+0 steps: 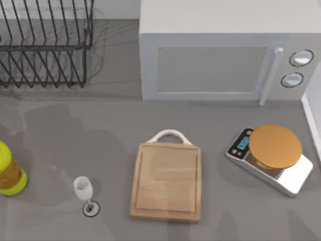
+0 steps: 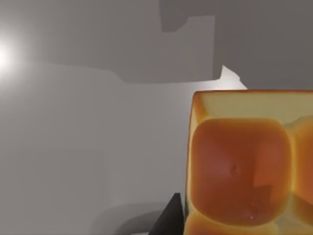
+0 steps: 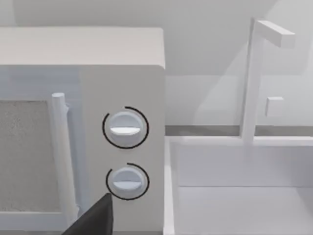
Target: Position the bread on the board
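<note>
Left gripper close beside small glossy orange-brown segmented bread, above pale grey surface; clamped or loose, cannot tell. Likely light, soft and slick-crusted: best pinched gently across the short sides, low on the flanks. Rectangular light wooden board with white arched handle at table's 6 o'clock, nothing on it yet. Black wire dish rack at 10 o'clock, no dishes seen. Right gripper parked facing white boxy microwave; grip unreadable.
</note>
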